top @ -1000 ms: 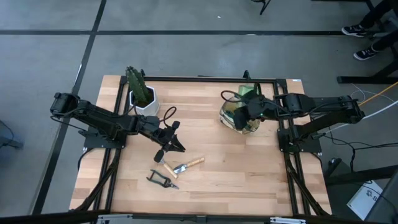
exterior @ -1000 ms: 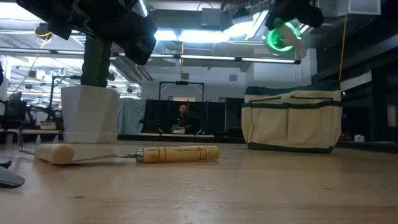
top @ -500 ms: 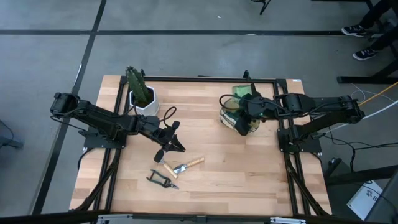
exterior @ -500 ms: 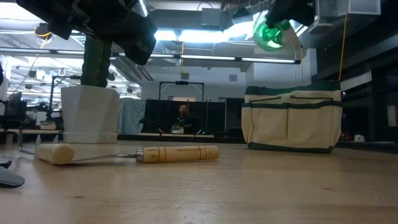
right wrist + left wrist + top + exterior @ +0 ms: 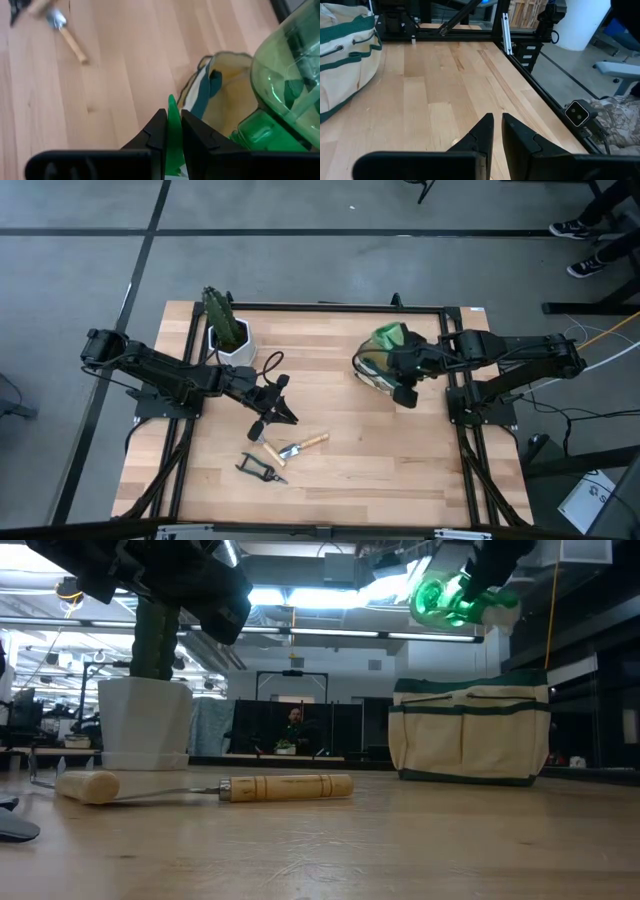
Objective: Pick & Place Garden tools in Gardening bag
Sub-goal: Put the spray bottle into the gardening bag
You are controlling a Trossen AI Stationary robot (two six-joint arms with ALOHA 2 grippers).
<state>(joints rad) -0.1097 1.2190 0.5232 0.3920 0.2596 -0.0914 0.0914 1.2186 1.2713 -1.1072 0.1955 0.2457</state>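
Observation:
A green plastic spray bottle [image 5: 292, 70] hangs high over the tan gardening bag [image 5: 470, 732], with my right gripper [image 5: 171, 131] shut on it; the high view shows the bottle [image 5: 388, 337] at the bag's far side. The bag [image 5: 372, 368] stands on its base at the table's right. Two wooden-handled tools [image 5: 298, 446] and black-handled shears [image 5: 260, 468] lie flat near the table's middle. My left gripper [image 5: 284, 414] hovers shut just beyond them, with nothing between its fingers [image 5: 485, 131]. My right gripper pinches a thin flat green part of the spray bottle [image 5: 173, 116] between its two fingers. The fingers slant down from the table's right side. The bottle is lifted clear and lies tilted above the bag's open mouth [image 5: 220, 95].
A white pot with a green cactus-like plant [image 5: 228, 332] stands at the far left of the table. A black frame [image 5: 330, 307] runs along the table's edges. Bare wood [image 5: 400, 460] lies between the tools and the right edge.
My right gripper has rolled and tipped over the bag while staying shut on the spray bottle. The bottle has turned about with it, swinging toward the table's far side of the bag and showing its side in the low view. The left arm kept still.

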